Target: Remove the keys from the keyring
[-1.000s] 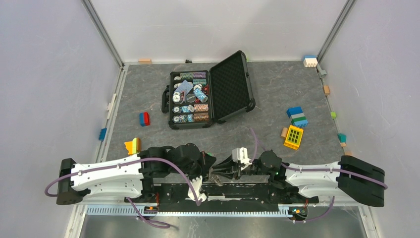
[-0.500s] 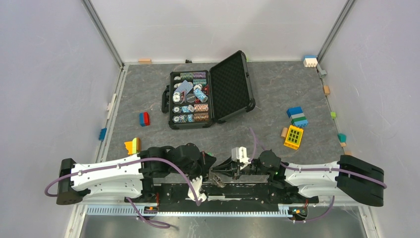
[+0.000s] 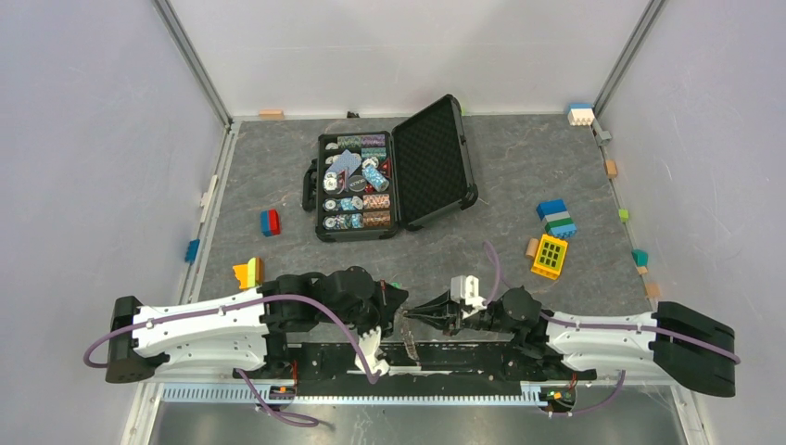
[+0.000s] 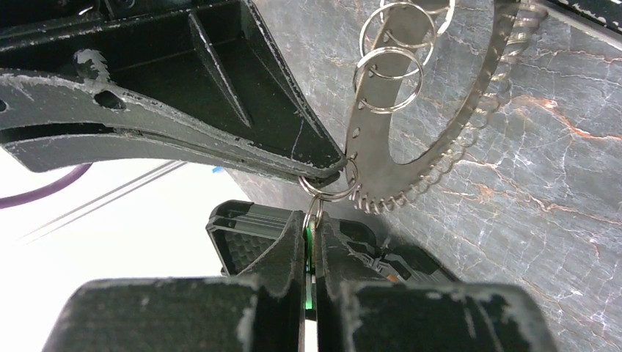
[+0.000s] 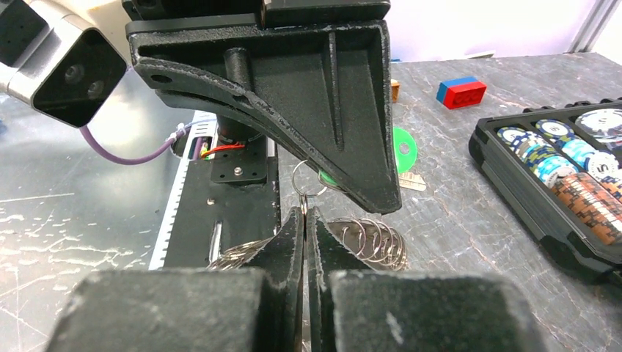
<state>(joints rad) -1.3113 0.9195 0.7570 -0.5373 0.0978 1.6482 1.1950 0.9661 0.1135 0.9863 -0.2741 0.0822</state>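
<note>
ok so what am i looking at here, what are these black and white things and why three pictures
Two robot arms bolted to a table. One picture looks down from above; the other two come from a camera on each wrist. On the table: an open black case of poker chips and toy blocks. Between the arms is a big metal keyring edged with small rings. The left gripper is shut on a green tag, the right gripper on a small ring.

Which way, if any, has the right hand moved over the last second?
Yes. In the top view the right hand has shifted rightward, toward the yellow grid block's side; the block itself stayed put.
</note>
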